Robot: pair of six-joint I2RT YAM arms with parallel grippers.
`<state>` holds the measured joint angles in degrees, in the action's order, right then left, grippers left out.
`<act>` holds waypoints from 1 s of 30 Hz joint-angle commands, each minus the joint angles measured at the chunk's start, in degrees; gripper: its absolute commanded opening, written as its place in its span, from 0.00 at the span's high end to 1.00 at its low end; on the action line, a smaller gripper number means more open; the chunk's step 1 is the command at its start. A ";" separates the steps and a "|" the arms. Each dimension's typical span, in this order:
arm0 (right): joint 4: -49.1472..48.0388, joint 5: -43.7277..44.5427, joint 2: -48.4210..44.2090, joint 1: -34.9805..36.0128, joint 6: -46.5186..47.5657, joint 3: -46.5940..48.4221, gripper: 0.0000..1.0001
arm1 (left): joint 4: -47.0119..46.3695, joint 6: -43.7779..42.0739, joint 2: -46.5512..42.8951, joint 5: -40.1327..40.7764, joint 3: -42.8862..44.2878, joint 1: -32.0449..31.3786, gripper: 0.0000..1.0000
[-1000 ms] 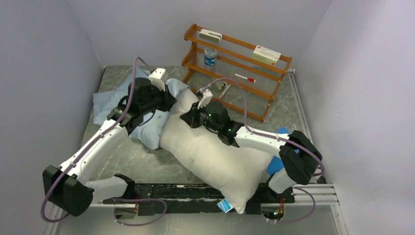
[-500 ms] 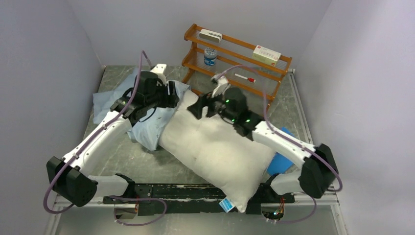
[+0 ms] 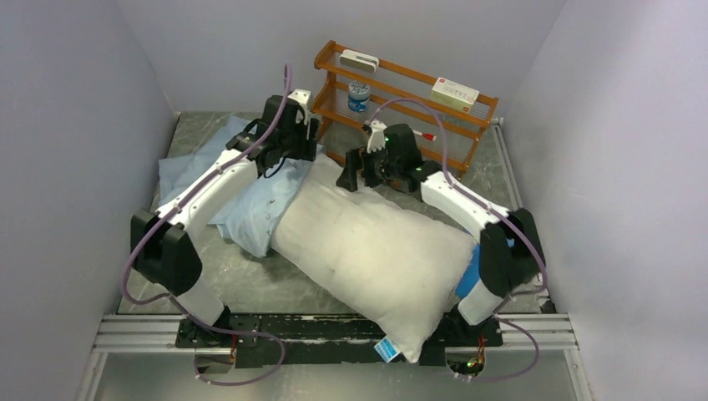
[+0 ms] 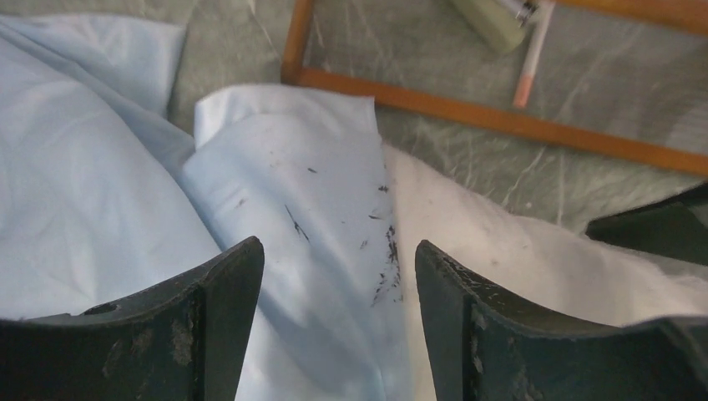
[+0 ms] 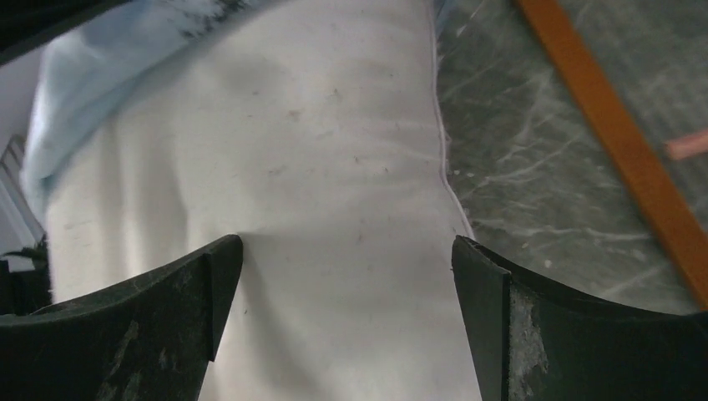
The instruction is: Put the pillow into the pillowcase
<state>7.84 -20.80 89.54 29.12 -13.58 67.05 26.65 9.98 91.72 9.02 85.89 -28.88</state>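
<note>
The off-white pillow lies diagonally across the table, with its blue-and-white tag at the near end. The wrinkled light-blue pillowcase lies along its left side, and an edge of it laps over the pillow's far left corner. My left gripper hovers open above that edge; in the left wrist view the pillowcase and the pillow show between the fingers of the gripper. My right gripper hangs open over the pillow's far end. Its wrist view shows the gripper spread wide over the pillow, holding nothing.
A wooden rack with a cup, boxes and a pen stands just behind both grippers; its bottom rail is close. A flat bright-blue sheet sticks out from under the pillow by the right arm's base. Walls close in the left and right sides.
Both grippers have gone from shut to open. They have moved back toward the rack. The pillow's far end has flattened out.
</note>
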 commanded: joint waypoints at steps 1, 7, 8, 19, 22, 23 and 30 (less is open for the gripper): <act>4.62 -9.05 8.63 -0.39 3.72 5.73 0.02 | 1.30 -0.14 0.90 1.24 0.78 -0.47 0.29; 4.65 -12.96 12.37 2.47 5.57 7.25 0.43 | 2.23 1.22 -3.93 2.12 -1.25 -0.47 0.29; 3.36 -12.20 11.11 3.38 5.19 6.60 0.65 | 3.94 0.92 -3.92 2.68 -0.11 -0.45 0.29; -13.90 9.37 -5.15 18.14 5.47 -7.04 1.00 | 14.16 -3.09 -4.92 8.20 6.41 -0.47 0.29; -16.27 11.36 -7.16 20.45 5.19 -8.66 1.00 | 14.67 -3.76 -5.51 8.82 5.00 -0.47 0.29; -16.12 11.53 -7.25 20.85 5.15 -8.45 1.00 | 14.22 -4.00 -5.83 9.04 4.02 -0.43 0.29; -14.98 12.53 -7.02 23.15 5.07 -6.82 1.00 | 8.31 -5.70 -6.72 17.52 -1.71 -0.47 0.28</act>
<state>-4.97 -7.94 83.37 50.17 -7.81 59.18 38.65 6.20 86.19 20.14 86.76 -29.04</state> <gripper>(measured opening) 0.030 0.713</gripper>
